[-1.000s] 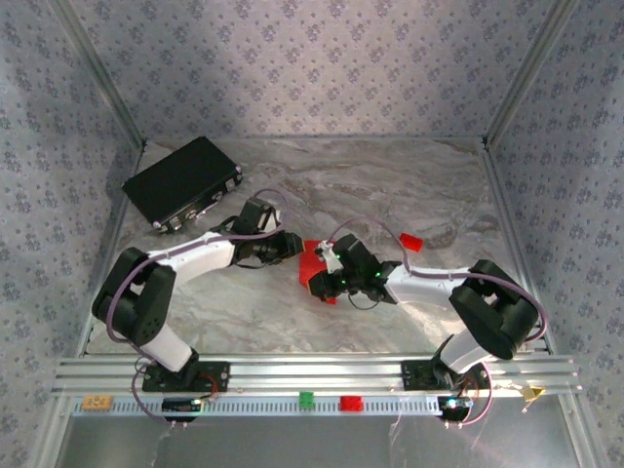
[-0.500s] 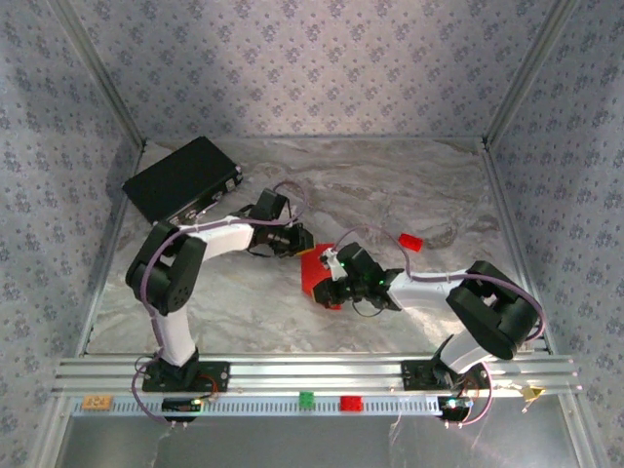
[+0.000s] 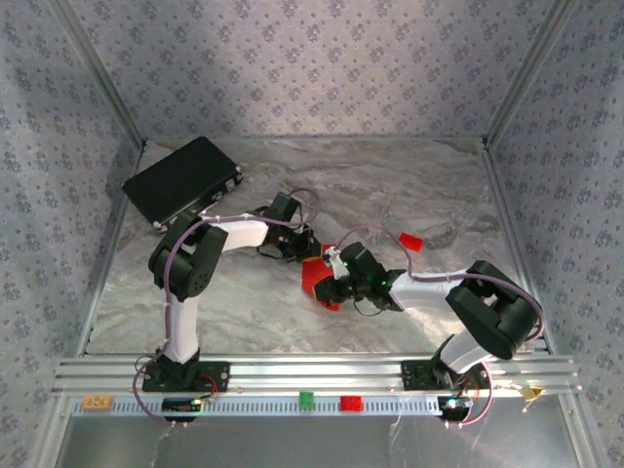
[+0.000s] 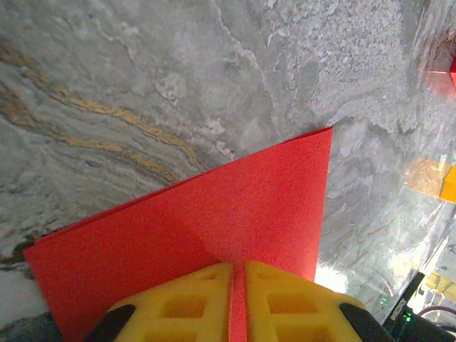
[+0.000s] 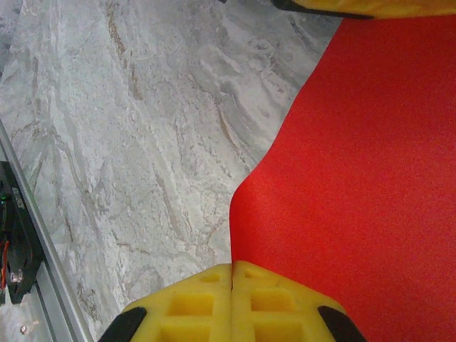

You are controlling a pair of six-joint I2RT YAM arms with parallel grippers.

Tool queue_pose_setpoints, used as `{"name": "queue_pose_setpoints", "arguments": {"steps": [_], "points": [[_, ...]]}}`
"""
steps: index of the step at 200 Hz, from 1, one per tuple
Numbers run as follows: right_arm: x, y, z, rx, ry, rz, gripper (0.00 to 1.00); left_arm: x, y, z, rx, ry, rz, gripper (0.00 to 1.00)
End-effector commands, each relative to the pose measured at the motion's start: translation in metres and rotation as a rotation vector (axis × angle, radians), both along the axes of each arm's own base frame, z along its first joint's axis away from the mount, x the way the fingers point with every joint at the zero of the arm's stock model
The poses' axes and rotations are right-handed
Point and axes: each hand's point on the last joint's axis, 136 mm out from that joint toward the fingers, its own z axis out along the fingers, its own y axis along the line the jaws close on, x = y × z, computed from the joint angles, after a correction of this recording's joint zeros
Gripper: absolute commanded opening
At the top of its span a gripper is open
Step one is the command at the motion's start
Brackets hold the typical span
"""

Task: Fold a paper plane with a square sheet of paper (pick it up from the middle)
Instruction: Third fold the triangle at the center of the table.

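Note:
The square sheet of paper (image 3: 314, 284) is bright red and is held off the marble table at its middle, bent between my two grippers. My left gripper (image 3: 309, 255) comes in from the upper left. In the left wrist view its yellow fingers (image 4: 185, 306) are closing on the sheet (image 4: 214, 214), with a red strip showing between them. My right gripper (image 3: 330, 277) reaches in from the right. Its fingers (image 5: 285, 303) are pressed together on the sheet's curved edge (image 5: 356, 178). The left gripper's yellow finger (image 5: 356, 6) shows at the top of the right wrist view.
A big flat black box (image 3: 183, 180) lies at the back left. A small red block (image 3: 410, 242) sits behind the right arm. The aluminium rail (image 3: 312, 373) runs along the near edge, with a green block (image 3: 306, 398) and a red block (image 3: 350, 403) on it. Patterned walls close in three sides.
My left arm has swung right to the paper and its jaws are closing on it. The right gripper has kept its hold, barely moving.

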Motion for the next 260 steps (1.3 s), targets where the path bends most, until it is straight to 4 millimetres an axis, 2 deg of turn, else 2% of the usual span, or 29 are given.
{"name": "queue_pose_setpoints", "arguments": {"steps": [1, 38, 90, 260], "points": [[0.004, -0.006, 0.0, -0.01, -0.009, -0.021, 0.03, -0.012, 0.008, -0.021, 0.069, 0.035, -0.026, 0.12], [0.017, -0.019, -0.001, -0.049, -0.033, -0.07, 0.03, -0.013, 0.01, -0.023, 0.079, 0.036, -0.026, 0.12], [0.026, -0.035, -0.009, -0.12, -0.044, -0.102, 0.03, -0.013, 0.009, -0.023, 0.076, 0.038, -0.02, 0.11], [0.043, -0.044, -0.007, -0.197, -0.081, -0.149, 0.04, -0.012, 0.006, -0.019, 0.063, 0.034, -0.017, 0.11]]}}
